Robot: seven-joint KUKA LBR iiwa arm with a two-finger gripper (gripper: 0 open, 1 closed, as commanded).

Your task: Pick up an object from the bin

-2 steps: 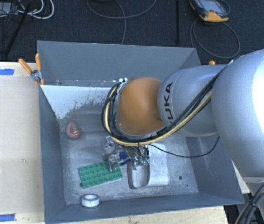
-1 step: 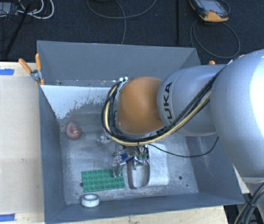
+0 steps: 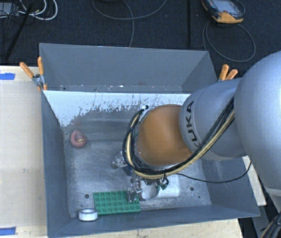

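Observation:
My gripper hangs low in the front middle of the bin, below the orange cover. It is right at the right end of a flat green studded plate that lies on the floor near the front wall. A white flat thing lies just right of the gripper, partly hidden by it. A small white ring rests at the plate's front left corner.
A small pinkish-brown round thing sits alone at the bin's left side, near the sloping back wall. The arm and its cables cover the bin's middle and right.

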